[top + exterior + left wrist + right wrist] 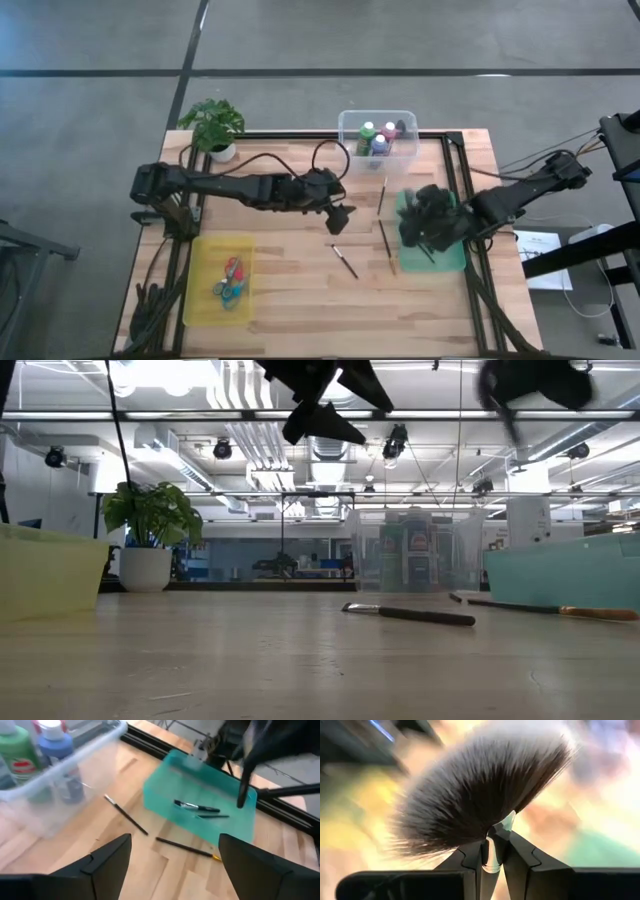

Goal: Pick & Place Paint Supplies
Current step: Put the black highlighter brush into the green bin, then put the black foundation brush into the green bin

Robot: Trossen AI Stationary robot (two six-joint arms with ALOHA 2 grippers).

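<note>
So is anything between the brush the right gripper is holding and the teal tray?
Nothing visible. The right gripper holds the fan brush right above the teal tray, whose only contents are brushes lying flat.

You had two dark, jointed arms, matte black throughout. The left arm was built of stubby segments, a black cable looping above it (a thin one). The right arm looked the same, cables trailing off it. The left gripper ended in broad, flat, angular black fingers.
</note>
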